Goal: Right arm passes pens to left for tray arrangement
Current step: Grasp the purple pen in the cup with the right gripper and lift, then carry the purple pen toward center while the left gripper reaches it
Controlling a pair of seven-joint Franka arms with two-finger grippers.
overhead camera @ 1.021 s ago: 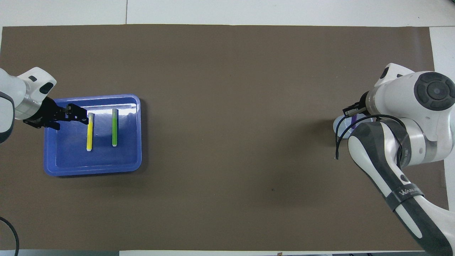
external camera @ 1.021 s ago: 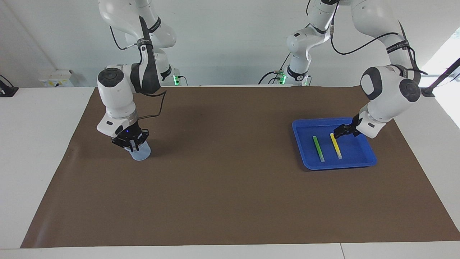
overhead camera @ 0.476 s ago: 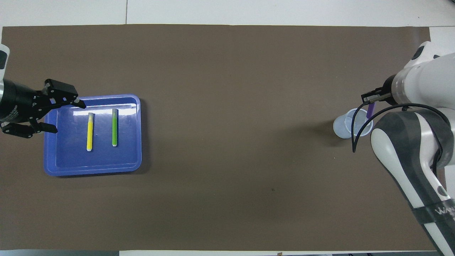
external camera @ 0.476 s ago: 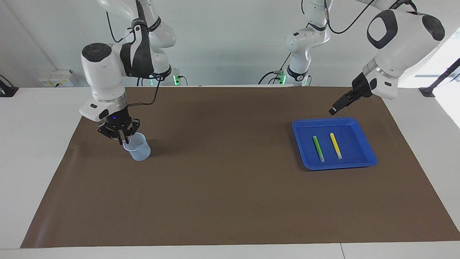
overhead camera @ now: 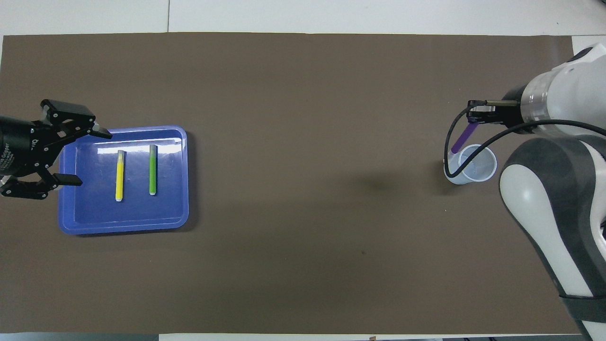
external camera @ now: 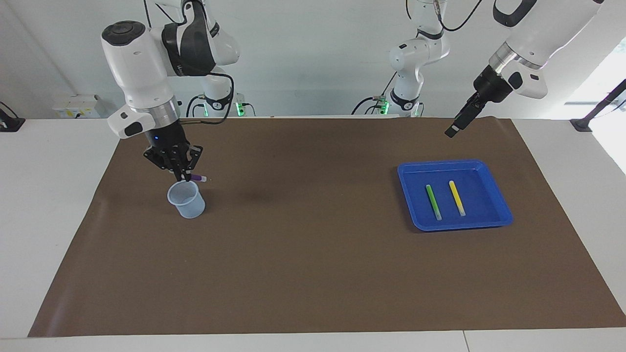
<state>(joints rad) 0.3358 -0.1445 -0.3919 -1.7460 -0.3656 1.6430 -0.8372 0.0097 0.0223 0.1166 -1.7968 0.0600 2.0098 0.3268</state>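
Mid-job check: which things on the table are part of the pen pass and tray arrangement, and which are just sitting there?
In the job:
- slim purple pen, held by the shut right gripper above the cup
- slim green pen and slim yellow pen, lying side by side in the tray
- shallow bright blue plastic tray
- open left gripper, raised over the mat, empty

Just there:
- small translucent bluish cup
- brown table mat

right gripper (external camera: 183,175) lifted purple pen (overhead camera: 463,139) clear of cup (external camera: 187,199) (clamped), left gripper (external camera: 452,131) risen off tray (external camera: 499,205)
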